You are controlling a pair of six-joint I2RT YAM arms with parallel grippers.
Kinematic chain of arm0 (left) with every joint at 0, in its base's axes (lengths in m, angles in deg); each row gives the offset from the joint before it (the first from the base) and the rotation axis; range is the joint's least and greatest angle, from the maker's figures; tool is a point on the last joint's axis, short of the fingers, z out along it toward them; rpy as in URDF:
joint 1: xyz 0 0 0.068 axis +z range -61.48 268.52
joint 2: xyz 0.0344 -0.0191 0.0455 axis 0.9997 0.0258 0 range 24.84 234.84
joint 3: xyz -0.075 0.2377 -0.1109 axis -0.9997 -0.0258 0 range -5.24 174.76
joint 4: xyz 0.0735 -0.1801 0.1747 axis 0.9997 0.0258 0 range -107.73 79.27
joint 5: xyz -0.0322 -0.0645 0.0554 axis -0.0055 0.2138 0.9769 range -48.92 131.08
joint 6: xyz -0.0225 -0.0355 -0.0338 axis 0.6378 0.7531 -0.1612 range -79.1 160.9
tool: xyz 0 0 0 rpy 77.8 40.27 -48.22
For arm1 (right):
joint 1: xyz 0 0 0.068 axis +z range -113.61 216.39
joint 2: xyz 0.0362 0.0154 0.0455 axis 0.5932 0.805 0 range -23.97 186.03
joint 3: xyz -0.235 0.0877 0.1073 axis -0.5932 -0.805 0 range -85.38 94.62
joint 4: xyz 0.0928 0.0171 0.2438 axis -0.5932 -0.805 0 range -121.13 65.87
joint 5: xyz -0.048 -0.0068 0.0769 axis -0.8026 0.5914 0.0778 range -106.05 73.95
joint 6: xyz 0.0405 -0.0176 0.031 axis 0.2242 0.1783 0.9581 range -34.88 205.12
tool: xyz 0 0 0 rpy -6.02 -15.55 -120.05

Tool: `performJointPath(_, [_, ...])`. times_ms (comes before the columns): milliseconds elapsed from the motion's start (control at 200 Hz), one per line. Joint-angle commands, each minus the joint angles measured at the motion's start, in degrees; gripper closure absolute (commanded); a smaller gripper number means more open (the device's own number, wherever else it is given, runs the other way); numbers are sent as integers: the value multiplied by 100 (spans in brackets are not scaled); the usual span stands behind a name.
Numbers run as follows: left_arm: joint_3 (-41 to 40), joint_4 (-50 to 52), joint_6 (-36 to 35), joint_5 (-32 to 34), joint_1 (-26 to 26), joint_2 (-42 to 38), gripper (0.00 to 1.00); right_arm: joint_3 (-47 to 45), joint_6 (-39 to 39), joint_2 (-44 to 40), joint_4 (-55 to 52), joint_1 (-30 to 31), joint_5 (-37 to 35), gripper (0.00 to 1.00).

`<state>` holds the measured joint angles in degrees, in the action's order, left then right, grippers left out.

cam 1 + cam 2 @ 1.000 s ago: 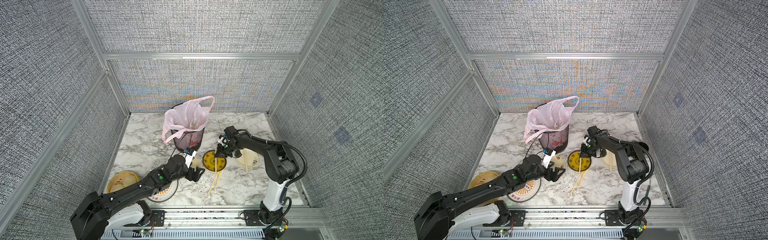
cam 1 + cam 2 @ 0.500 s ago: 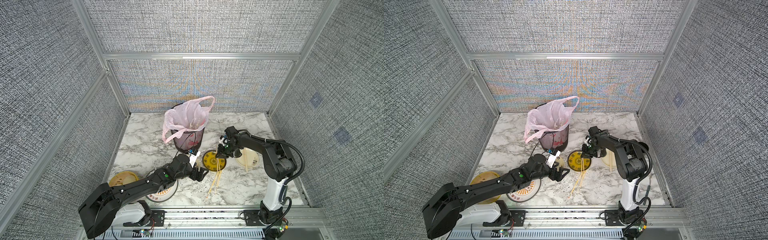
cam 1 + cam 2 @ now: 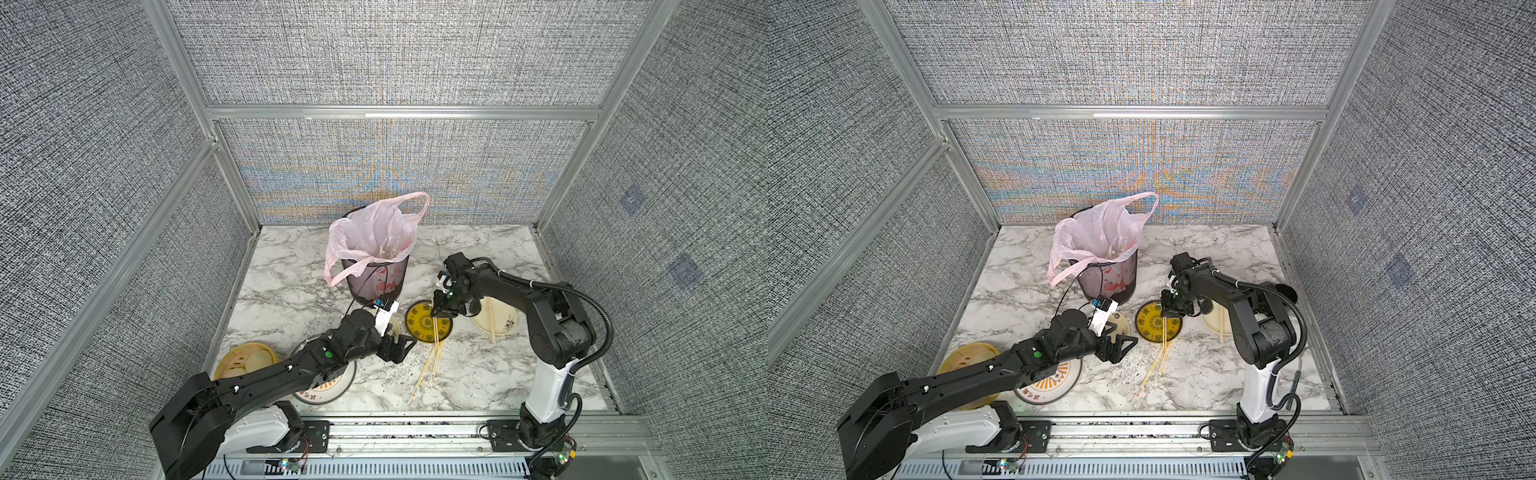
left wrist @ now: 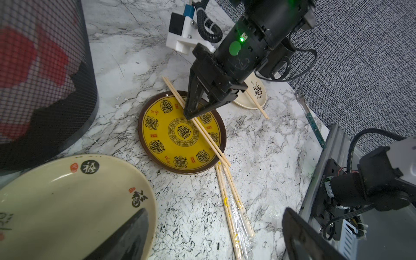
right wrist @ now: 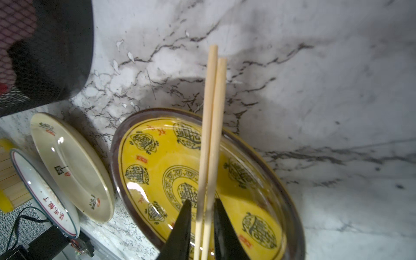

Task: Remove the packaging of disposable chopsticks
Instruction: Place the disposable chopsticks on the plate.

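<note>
Disposable chopsticks (image 4: 202, 132) (one bare pair) lie across the yellow plate (image 4: 171, 139) on the marble tabletop (image 3: 291, 299), with grey woven walls (image 3: 374, 62) around. Pairs in packaging (image 4: 238, 216) lie just nearer. Right gripper (image 5: 202, 207) points down, jaws slightly parted astride the bare pair. Left gripper (image 3: 397, 349), low to the left, gapes wide and empty.

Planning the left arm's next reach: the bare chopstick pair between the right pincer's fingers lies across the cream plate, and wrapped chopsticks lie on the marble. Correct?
Not quite: the bare chopstick pair between the fingers of the right pincer lies across the yellow plate, not a cream one, as the right wrist view shows. Wrapped chopsticks do lie on the marble.
</note>
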<state>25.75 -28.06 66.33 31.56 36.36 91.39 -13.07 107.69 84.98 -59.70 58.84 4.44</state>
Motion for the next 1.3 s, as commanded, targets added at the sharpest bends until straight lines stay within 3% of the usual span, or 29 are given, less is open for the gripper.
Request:
performJointPath(0, [-4,12,-88,81,-1,-33,8,70,16,-31,-289,35,-455,79])
performJointPath(340, [-22,40,-100,91,-4,-95,8,195,-16,90,-370,181,-572,84])
performJointPath(646, [-31,31,-96,55,2,-132,8,221,-24,72,-426,182,-657,84])
performJointPath(1036, [-92,48,-95,99,4,-265,7,145,-33,-134,-390,193,-671,73])
performJointPath(1296, [-126,110,-109,200,4,-463,7,-55,20,-624,-283,216,-773,57])
